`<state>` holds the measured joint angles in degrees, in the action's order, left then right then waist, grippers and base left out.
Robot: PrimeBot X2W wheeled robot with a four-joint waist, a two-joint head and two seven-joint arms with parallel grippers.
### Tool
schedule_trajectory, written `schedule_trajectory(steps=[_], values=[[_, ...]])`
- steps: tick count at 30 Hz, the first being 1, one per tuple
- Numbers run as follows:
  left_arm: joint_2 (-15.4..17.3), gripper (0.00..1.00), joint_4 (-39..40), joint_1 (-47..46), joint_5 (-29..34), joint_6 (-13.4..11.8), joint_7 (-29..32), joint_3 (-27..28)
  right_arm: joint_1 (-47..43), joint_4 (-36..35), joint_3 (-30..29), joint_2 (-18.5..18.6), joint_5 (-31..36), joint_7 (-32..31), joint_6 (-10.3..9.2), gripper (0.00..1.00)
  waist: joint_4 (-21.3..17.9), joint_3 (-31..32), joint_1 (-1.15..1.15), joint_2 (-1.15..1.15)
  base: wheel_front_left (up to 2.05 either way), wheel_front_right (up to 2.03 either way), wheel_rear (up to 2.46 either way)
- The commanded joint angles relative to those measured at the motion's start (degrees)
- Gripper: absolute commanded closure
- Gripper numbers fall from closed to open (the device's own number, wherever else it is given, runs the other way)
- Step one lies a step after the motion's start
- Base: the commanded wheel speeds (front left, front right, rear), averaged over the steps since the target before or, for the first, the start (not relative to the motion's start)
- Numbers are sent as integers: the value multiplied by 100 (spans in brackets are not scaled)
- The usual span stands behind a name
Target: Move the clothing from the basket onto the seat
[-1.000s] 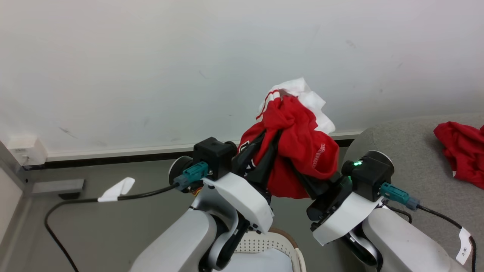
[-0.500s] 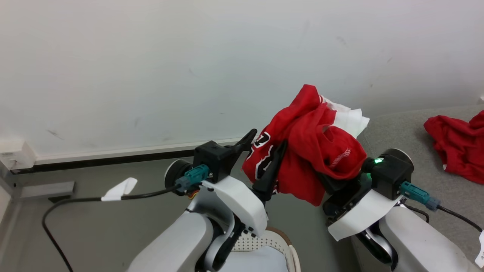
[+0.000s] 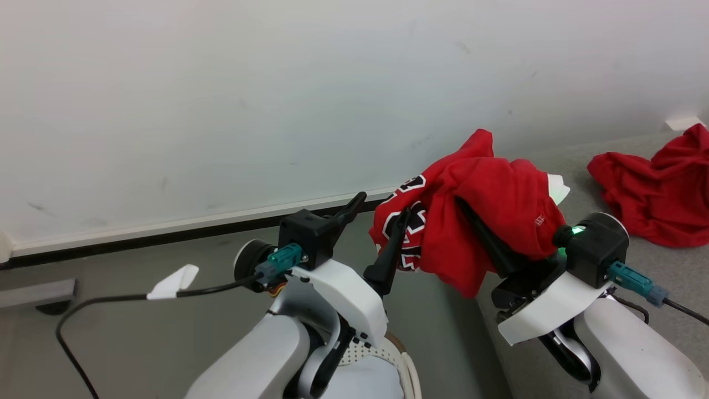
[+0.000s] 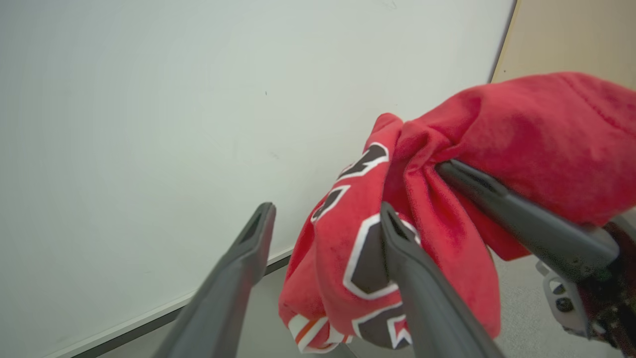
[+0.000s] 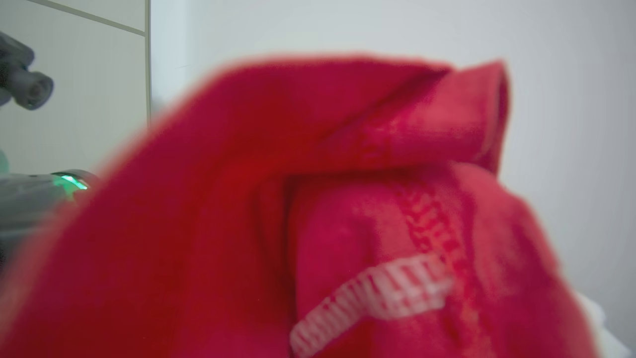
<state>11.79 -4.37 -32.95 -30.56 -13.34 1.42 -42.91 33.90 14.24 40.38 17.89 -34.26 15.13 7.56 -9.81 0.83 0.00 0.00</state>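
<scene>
— Jaws first: spread wide on the left gripper (image 3: 384,204), nothing clamped between. Closed on the right gripper (image 3: 468,213), folds of the red jersey (image 3: 498,194) gathered at the tip.

— Sure about the right?

— From the left wrist, yes: pleats drawn in to the end of one dark finger (image 4: 512,209). Second finger buried under cloth. From the right wrist, just blurred red up close, plus a strip of white lettering (image 5: 372,293); no help on the fingers.

— And the left gripper against the cloth?

— Right-hand finger of the pair crossing the black-and-white numerals (image 4: 367,258) in the left wrist view; touching or just in front, impossible to tell. Same crossing from the head.

— Whereabouts of the jersey?

— Up in the air, draped over the right gripper, against the pale wall (image 3: 221,111), above the left edge of the grey seat (image 3: 681,266). Well apart from the basket (image 3: 371,354).

— Anything extra from the head?

— Plenty. Another red garment (image 3: 648,188) crumpled on the seat, just to the right of the jersey. Perforated basket wall low down between the two forearms, largely hidden. White panel (image 3: 556,188) peeking from the jersey's far side. Black cable (image 3: 221,286) with a white tag trailing off the left wrist.
</scene>
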Motion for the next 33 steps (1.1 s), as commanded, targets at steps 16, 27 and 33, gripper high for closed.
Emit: schedule_trajectory(steps=[16,27,33], values=[[-56,0,27,26,-104,54,-51,-114,-259,-95,-433,330,139,2,-15,100,-1080,-187,0,0,0,0,0],[-116,0,-47,-31,-67,74,-62,-245,-403,-257,-751,467,152,2,-15,100,-1482,-364,0,0,0,0,0],[-198,0,-126,-280,21,121,29,-327,-407,-288,-1222,531,238,2,-15,100,-1458,-852,0,0,0,0,0]])
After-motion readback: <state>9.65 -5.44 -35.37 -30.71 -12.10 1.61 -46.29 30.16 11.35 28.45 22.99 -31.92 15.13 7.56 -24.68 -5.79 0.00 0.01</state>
